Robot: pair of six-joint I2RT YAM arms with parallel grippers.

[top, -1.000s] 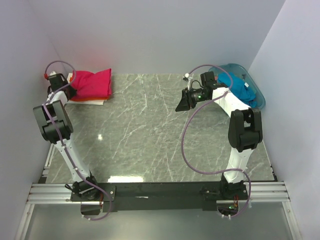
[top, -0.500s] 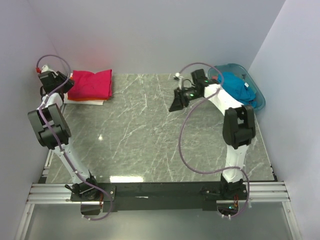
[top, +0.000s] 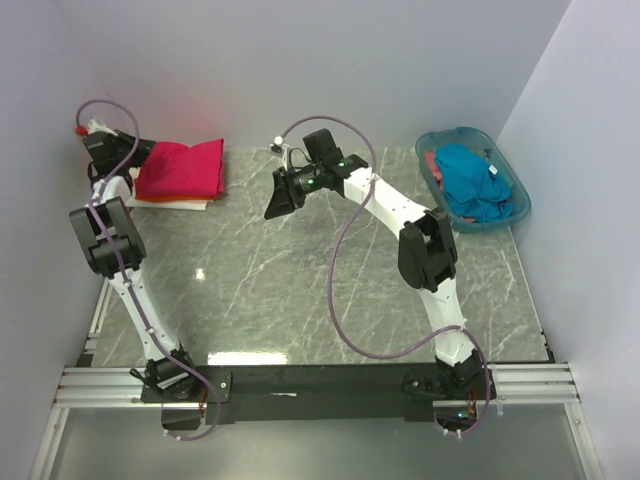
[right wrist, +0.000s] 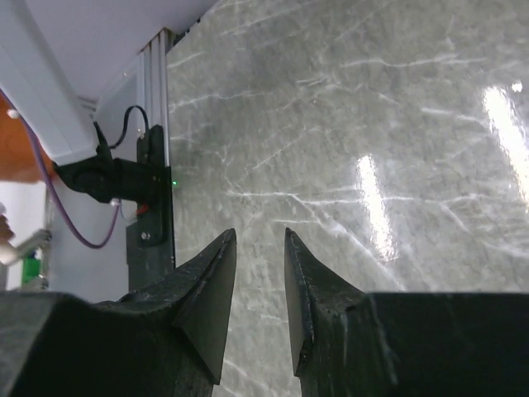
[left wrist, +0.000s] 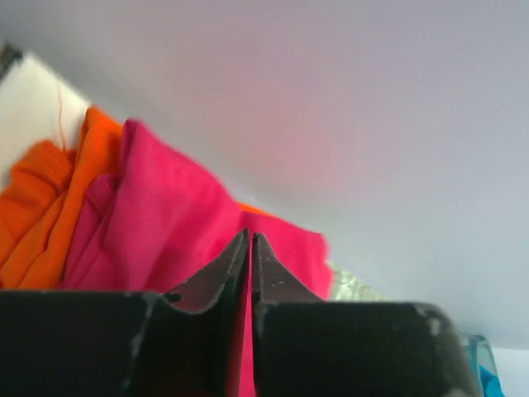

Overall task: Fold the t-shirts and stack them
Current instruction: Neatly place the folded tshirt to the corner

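Overhead view: grey, white-veined, glossy stone-pattern table (top: 300, 270), rectangular. A folded magenta-red soft cotton t-shirt (top: 185, 168) lies at the far left corner on a flat white sheet (top: 190, 204), and an orange edge shows beneath the shirt. The black two-finger left claw (top: 138, 165) is at this shirt's left edge; whether it touches cannot be told from here. A crumpled teal-blue cotton t-shirt (top: 470, 180) fills an oval translucent teal plastic basket (top: 517, 205) at the far right, well apart from both claws. The black two-finger right claw (top: 270, 210) hangs over bare table between stack and basket, angled down and left. Left wrist view: the left claw (left wrist: 250, 236) has tapered, scuffed matt-black fingers (left wrist: 219, 277) pressed almost together with only a hairline slit between them and no cloth pinched. The magenta-red shirt (left wrist: 165, 223) lies just beyond the tips in soft folds, with a bright orange cotton t-shirt (left wrist: 45, 203) bunched at its left side and the white sheet (left wrist: 33, 107) behind. Right wrist view: the right claw (right wrist: 260, 236) is released, its pointed black fingers (right wrist: 207, 289) a narrow gap apart, holding nothing above the polished table (right wrist: 372, 124). No shirt is in this view.
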